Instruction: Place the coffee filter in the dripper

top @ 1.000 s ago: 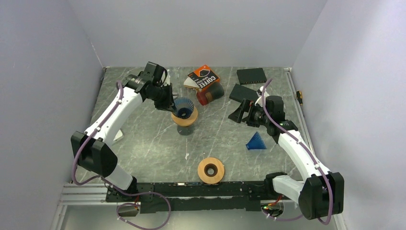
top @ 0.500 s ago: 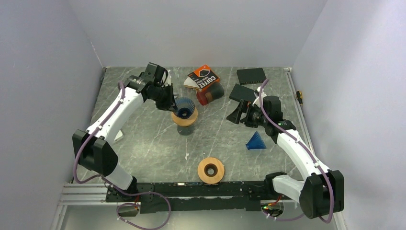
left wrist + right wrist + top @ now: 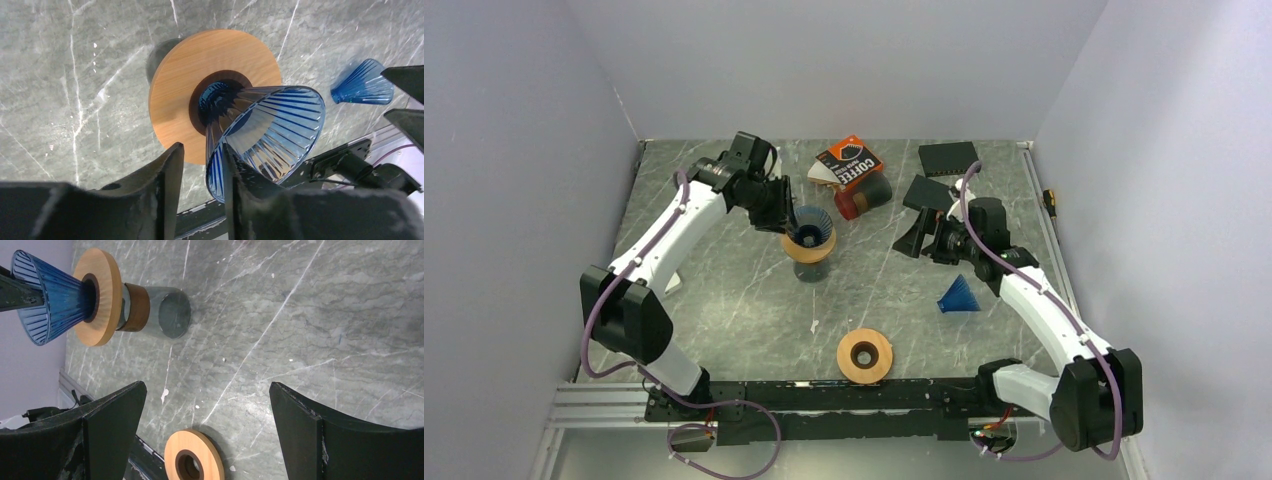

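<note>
A blue ribbed dripper cone [image 3: 810, 226] sits in a wooden ring [image 3: 809, 250] on a glass [image 3: 170, 312]; it also shows in the left wrist view [image 3: 270, 125]. My left gripper [image 3: 782, 215] straddles the cone's rim [image 3: 201, 149]: one finger is inside the cone and the other is outside with a visible gap, so the jaws are slightly open. An orange coffee filter pack [image 3: 849, 160] lies at the back with a white filter edge [image 3: 821, 173] showing. My right gripper [image 3: 919, 235] is wide open and empty above the table [image 3: 207, 387].
A second blue cone [image 3: 959, 296] lies on its side at the right. A second wooden ring [image 3: 864, 355] lies near the front edge. A brown jar [image 3: 864, 197] lies by the pack. Two black plates [image 3: 949, 158] [image 3: 929, 193] are at the back right.
My right gripper has moved a little to the left, towards the dripper. My left arm has shifted slightly at the cone's rim. The dripper has stayed on its ring.
</note>
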`<action>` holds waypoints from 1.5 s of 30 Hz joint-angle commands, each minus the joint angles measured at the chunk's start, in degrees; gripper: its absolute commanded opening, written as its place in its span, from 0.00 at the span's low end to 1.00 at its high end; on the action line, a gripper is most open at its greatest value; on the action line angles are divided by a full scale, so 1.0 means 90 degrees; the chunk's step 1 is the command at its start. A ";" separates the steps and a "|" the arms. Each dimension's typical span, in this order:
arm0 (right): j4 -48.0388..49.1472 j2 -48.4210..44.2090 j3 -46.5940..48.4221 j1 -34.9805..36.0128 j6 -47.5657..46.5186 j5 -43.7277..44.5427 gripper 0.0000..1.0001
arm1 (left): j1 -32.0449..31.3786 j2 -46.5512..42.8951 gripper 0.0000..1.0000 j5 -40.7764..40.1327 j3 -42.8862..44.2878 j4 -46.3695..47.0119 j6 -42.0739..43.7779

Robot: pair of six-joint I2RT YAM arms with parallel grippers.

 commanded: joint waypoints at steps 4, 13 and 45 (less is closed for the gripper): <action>0.0091 0.0222 0.0568 0.0222 -0.0061 -0.0036 1.00 | 0.0066 -0.0230 0.72 0.0111 0.0079 0.0340 0.0015; 0.0634 0.0937 0.1233 0.0851 0.0098 -0.0553 0.99 | 0.0416 -0.0755 0.89 0.0788 -0.0316 0.0765 0.0102; 0.1277 0.3963 0.3769 0.1730 0.0916 -0.1464 0.53 | 0.1338 -0.0589 0.59 0.2315 -0.1415 0.1871 0.0111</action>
